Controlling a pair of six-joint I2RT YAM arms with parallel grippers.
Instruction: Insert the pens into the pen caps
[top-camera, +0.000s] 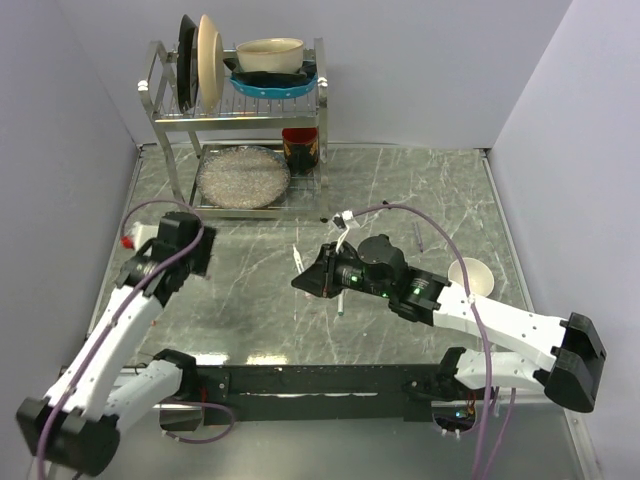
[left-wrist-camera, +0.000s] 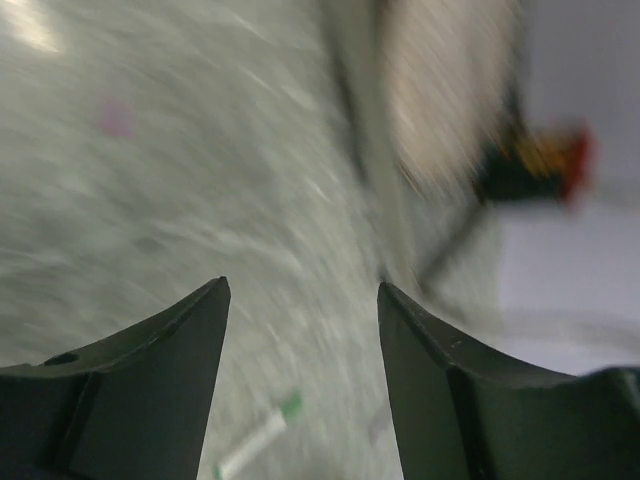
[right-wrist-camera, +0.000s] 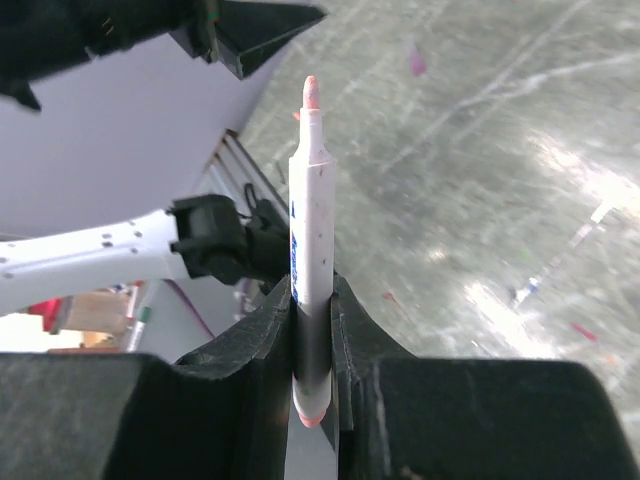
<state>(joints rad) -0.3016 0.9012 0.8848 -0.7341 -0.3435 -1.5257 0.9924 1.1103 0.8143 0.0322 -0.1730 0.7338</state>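
Right wrist view: the right gripper (right-wrist-camera: 312, 300) is clamped on the lower barrel of a pink-tipped pen (right-wrist-camera: 309, 200), whose bare tip points straight out beyond the fingers. The pen looks light, stiff and smooth, and likely to pivot in so narrow a grip; a hold nearer mid-barrel should steady it. The left gripper (left-wrist-camera: 300, 300) has its jaws well apart and holds nothing. A green-ended pen (left-wrist-camera: 256, 438) lies on the tabletop (left-wrist-camera: 150, 180) just below it. That view is smeared, so no cap can be made out for sure.

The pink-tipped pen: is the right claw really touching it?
Touching. The right wrist view shows the pen standing between the two fingers of the right gripper, both pressed against its barrel.
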